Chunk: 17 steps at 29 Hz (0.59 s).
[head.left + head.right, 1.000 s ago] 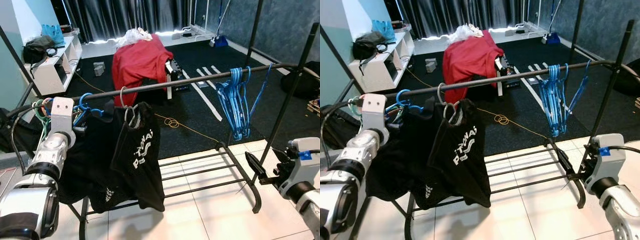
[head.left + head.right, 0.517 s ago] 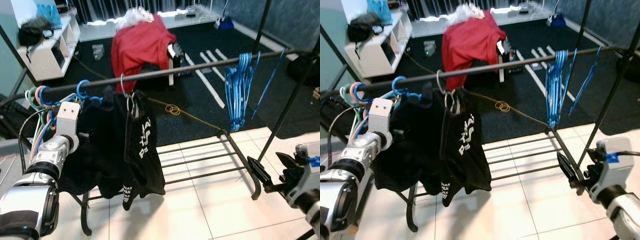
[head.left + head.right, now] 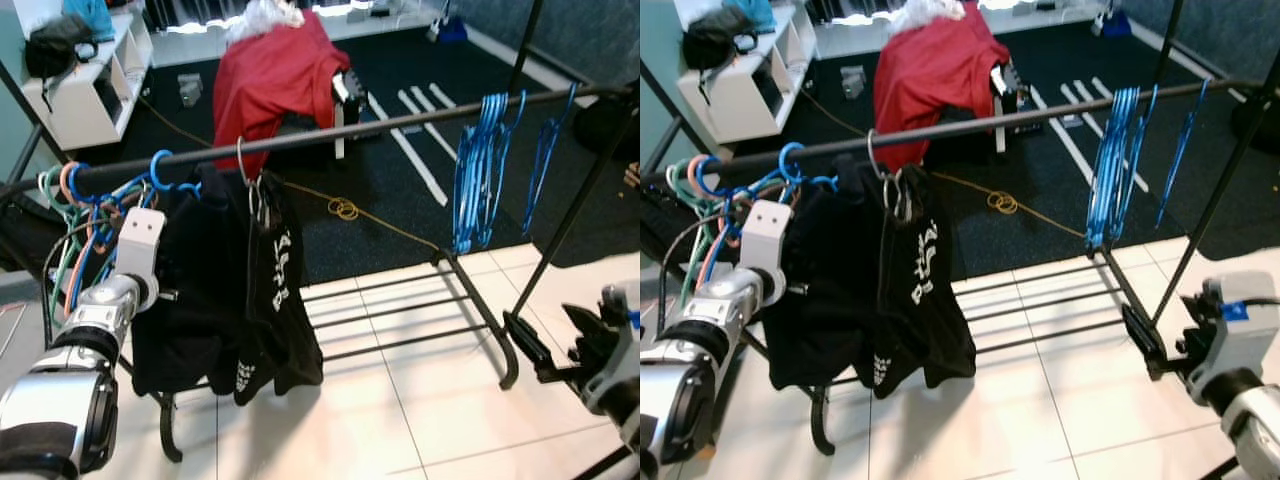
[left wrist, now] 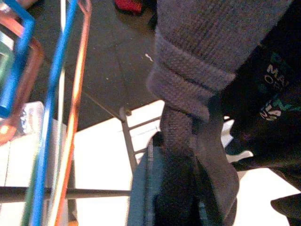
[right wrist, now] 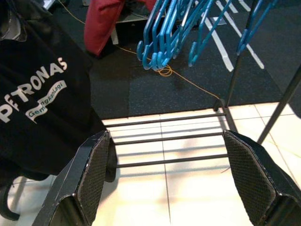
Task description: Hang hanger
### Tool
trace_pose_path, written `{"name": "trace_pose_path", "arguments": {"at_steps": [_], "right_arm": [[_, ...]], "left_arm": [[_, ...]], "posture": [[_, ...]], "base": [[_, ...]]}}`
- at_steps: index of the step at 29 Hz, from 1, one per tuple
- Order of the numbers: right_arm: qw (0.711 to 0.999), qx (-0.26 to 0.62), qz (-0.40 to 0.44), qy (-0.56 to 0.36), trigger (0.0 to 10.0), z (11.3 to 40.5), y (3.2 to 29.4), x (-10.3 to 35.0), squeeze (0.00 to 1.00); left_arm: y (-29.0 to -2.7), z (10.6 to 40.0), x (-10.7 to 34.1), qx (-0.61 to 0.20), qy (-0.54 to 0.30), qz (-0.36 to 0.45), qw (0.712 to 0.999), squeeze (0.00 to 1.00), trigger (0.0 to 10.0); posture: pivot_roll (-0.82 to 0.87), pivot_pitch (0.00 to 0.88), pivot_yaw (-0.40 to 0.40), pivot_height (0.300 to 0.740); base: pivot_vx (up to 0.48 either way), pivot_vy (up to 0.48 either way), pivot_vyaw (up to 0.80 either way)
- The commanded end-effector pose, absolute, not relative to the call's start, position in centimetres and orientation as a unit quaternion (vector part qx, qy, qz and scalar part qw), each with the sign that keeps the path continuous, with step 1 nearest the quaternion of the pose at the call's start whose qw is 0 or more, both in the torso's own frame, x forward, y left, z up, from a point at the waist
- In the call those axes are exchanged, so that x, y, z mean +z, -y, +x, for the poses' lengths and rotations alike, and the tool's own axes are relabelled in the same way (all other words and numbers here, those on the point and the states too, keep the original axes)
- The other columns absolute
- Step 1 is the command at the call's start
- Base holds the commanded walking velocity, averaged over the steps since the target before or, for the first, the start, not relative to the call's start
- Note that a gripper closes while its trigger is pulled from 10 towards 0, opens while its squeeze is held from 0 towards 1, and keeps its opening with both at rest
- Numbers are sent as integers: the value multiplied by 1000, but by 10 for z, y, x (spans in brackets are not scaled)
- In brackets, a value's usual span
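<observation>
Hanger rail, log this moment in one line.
left gripper: at black shirts | right gripper: open, empty | rail: shirts hung

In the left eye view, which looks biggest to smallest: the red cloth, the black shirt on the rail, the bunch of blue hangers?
1. Black shirt, nearest the camera.
2. Red cloth, farther back, so its true size is unsure.
3. Blue hangers, the thinnest.

A red cloth (image 3: 275,75) drapes over furniture beside a white shelf (image 3: 85,95) on dark carpet (image 3: 400,215).
</observation>
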State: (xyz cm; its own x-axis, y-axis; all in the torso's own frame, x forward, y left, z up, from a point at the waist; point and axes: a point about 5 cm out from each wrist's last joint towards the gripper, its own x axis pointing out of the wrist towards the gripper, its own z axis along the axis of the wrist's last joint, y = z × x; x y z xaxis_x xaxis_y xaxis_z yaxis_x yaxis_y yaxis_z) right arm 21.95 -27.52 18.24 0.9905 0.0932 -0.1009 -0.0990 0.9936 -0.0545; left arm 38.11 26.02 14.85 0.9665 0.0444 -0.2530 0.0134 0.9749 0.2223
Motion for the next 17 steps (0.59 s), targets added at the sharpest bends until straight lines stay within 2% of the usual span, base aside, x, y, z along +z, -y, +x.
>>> {"name": "trace_pose_path", "arguments": {"at_steps": [1, 10, 17], "right_arm": [[997, 47, -28, -53, 10000, 220, 274, 177, 0], [998, 43, -15, -47, 10000, 239, 275, 168, 0], [998, 38, -10, -49, 10000, 253, 281, 159, 0]], "left_arm": [[-270, 379, 154, 24, -117, 117, 986, 0, 0], [-273, 379, 160, 32, -79, 91, 992, 0, 0], [-281, 371, 157, 66, -42, 54, 996, 0, 0]], "posture": [[-291, 83, 105, 740], [-257, 1, 101, 740], [-216, 0, 89, 740]], "base": [[0, 0, 0], [0, 0, 0], [0, 0, 0]]}}
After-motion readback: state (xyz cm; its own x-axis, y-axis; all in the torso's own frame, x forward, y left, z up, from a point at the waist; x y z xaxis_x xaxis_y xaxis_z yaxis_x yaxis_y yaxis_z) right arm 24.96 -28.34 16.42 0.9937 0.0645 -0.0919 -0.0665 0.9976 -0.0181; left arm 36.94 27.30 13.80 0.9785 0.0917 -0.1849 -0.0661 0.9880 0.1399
